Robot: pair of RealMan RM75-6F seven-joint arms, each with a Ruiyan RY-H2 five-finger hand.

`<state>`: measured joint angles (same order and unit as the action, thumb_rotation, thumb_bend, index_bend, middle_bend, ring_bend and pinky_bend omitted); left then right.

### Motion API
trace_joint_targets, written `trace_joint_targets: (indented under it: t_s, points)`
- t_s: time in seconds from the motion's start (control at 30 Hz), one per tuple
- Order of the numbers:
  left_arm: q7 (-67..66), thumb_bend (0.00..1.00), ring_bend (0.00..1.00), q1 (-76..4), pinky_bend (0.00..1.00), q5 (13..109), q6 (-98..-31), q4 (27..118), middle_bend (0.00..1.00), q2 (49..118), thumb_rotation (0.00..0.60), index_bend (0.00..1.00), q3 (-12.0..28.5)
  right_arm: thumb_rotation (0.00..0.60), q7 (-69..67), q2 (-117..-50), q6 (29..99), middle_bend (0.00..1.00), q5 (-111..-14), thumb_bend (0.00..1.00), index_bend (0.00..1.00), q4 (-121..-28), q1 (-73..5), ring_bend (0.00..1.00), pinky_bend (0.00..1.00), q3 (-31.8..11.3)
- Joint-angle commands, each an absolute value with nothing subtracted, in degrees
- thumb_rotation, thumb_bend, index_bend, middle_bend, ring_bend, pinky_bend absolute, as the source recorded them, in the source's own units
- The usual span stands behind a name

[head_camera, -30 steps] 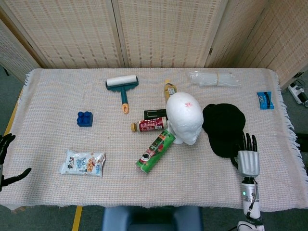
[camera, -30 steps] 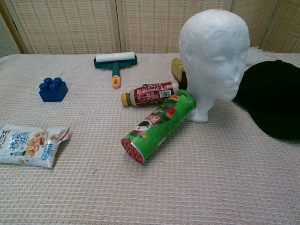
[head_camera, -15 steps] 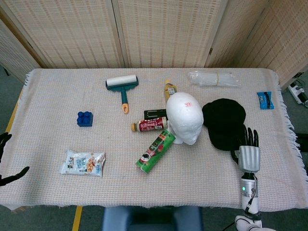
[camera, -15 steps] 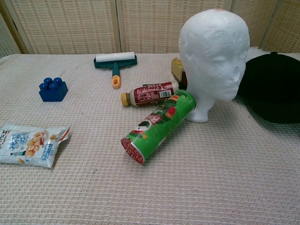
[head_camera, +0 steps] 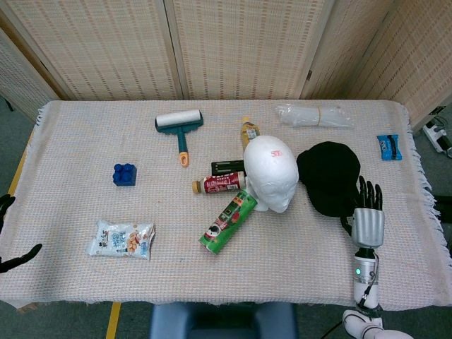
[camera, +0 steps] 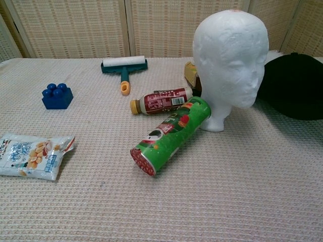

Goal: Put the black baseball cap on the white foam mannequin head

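Meanwhile, right robot hand (head_camera: 367, 217) touches black cap (head_camera: 329, 176).

A staged test room: cloth-covered table (head_camera: 70, 141) of assorted props before woven folding screens (head_camera: 240, 42).

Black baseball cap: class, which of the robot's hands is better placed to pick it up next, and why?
The right hand: it sits at the edge of the black baseball cap. The left hand is far across the table.
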<state>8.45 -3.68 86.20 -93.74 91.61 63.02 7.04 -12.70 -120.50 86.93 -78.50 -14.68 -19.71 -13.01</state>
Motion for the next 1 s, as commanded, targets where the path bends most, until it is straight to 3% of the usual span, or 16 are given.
trace_joint_targets:
  t_s: [0.03, 0.23, 0.6, 1.0]
  points:
    - [8.4, 0.08, 0.07, -3.7, 0.19, 86.2, -93.7, 91.6, 0.15, 63.0, 0.6, 0.15, 7.0, 0.6, -12.7, -120.5, 87.0, 0.03, -78.5, 0.4, 0.56, -14.7, -19.7, 0.0, 0.0, -13.0]
    - [8.5, 0.08, 0.07, -3.5, 0.19, 86.2, -94.2, 91.5, 0.15, 63.1, 0.6, 0.14, 7.3, 0.6, -13.6, -120.1, 87.3, 0.07, -78.0, 0.43, 0.64, -15.6, -19.9, 0.0, 0.0, -13.6]
    - [8.8, 0.08, 0.07, -3.3, 0.19, 86.3, -94.9, 91.6, 0.14, 62.8, 0.6, 0.14, 7.5, 0.6, -16.2, -117.5, 93.4, 0.09, -76.8, 0.44, 0.68, -20.0, -21.5, 0.0, 0.0, -16.7]
    - [8.3, 0.08, 0.07, -3.1, 0.19, 86.9, -94.9, 92.0, 0.14, 62.9, 0.6, 0.14, 7.2, 0.6, -12.8, -107.8, 99.6, 0.1, -76.0, 0.44, 0.7, -35.3, -24.3, 0.0, 0.0, -21.7]
